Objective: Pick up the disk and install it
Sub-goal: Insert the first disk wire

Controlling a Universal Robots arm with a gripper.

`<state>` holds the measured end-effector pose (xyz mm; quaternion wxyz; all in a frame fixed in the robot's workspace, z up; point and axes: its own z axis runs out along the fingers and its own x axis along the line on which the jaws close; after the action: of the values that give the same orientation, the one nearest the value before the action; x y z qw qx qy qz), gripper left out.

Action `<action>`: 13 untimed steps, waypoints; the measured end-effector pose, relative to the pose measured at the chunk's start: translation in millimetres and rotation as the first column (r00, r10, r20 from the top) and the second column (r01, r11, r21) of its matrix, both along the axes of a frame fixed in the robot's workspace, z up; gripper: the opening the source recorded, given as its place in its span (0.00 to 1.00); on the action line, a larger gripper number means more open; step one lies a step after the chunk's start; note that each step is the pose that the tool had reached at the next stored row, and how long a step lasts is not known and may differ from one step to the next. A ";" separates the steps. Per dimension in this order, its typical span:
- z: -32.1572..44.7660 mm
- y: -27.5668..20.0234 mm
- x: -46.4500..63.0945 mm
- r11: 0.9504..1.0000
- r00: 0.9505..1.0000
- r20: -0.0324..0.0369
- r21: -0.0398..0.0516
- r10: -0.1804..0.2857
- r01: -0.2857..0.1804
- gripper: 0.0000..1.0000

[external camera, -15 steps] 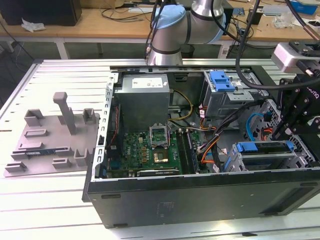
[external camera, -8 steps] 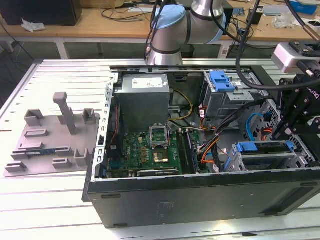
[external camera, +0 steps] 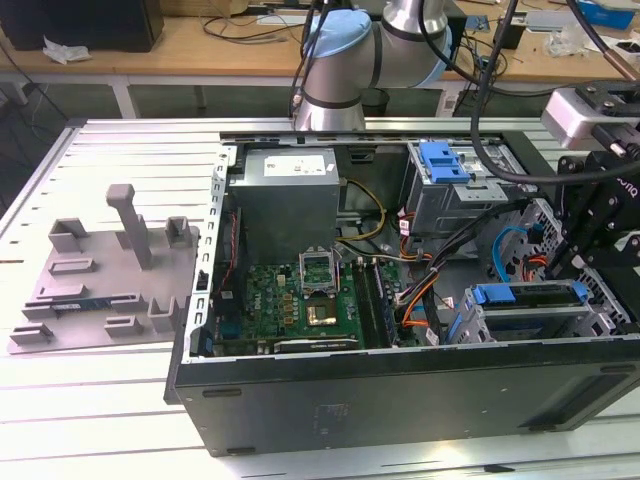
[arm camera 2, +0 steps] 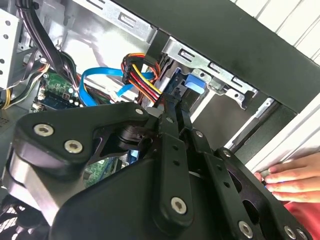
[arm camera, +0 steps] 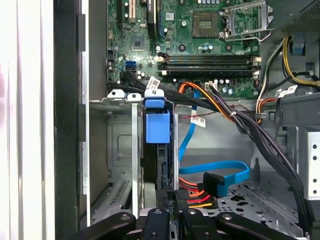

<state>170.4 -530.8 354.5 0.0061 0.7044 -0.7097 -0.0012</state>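
Observation:
The disk [external camera: 528, 300] sits in the drive cage at the front corner of the open computer case, on the exterior view's right. Its blue carrier frame [arm camera: 157, 127] shows at the mouth of the slot, and its metal body is mostly hidden inside the cage. My gripper [arm camera: 165, 150] hangs over that cage with its two black fingers [arm camera 2: 175, 112] nearly shut side by side. Their tips reach right up to the blue carrier [arm camera 2: 192, 82]. Something thin seems to be held between the fingers.
Bundled black, orange and blue cables [arm camera: 215, 177] cross beside the cage. The motherboard [external camera: 300, 295] and the grey power-supply box [external camera: 290, 195] fill the case's other side. A second cage with a blue latch [external camera: 445, 160] stands behind. A person's hand [arm camera 2: 292, 175] rests outside the case wall.

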 end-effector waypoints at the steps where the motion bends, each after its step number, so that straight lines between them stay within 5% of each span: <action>1: 0.1 -1.2 -1.4 1.000 1.000 0.003 0.000 0.000 0.000 0.17; 13: -1.5 -4.4 -4.0 1.000 1.000 0.005 0.001 0.000 0.000 0.17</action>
<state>166.3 -535.3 353.0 0.0042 0.7044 -0.7097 0.0002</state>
